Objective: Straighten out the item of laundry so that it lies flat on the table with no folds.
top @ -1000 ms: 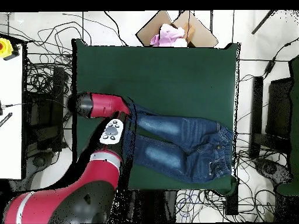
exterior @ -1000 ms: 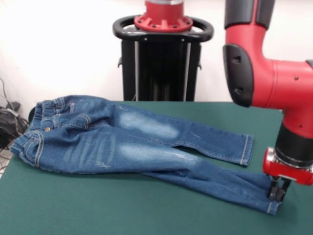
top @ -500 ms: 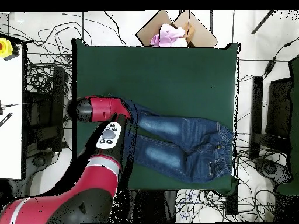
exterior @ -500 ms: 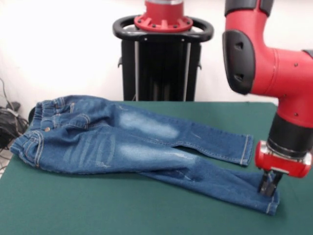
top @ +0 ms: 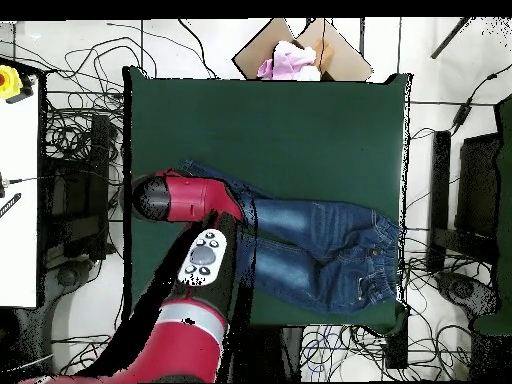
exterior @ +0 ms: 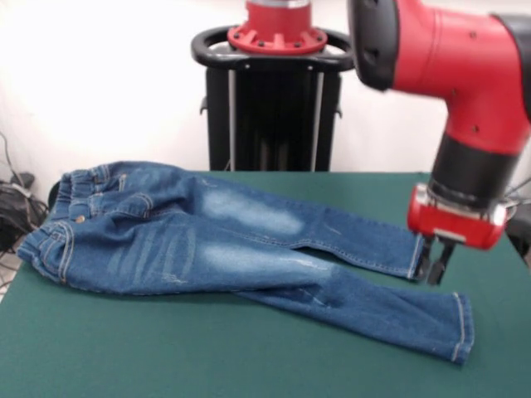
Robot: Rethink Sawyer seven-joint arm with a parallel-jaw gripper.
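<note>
While the jeans (exterior: pixel 224 249) lie spread across the table (exterior: pixel 166 356), waistband at one short edge and legs running toward the middle, the gripper (exterior: pixel 433 264) hangs just above the hem of the far leg. Its two dark fingers (exterior: pixel 440 262) stand slightly apart with nothing between them, so the claw is open and empty. In the overhead view the arm (top: pixel 190 200) covers most of the leg ends, so only a strip of the hems shows there.

The near leg runs out toward the table's front edge and is slightly folded near the knee, where a ridge of cloth shows. The seat and waistband look bunched, not flat, close to the table's edge.

The risks, as I judge them: if the claw closes on the far hem and catches only the top layer, a pull would drag that layer and leave a new fold. A pull along the leg could also slide the whole garment, since nothing holds the waistband. A low approach could snag the felt.
</note>
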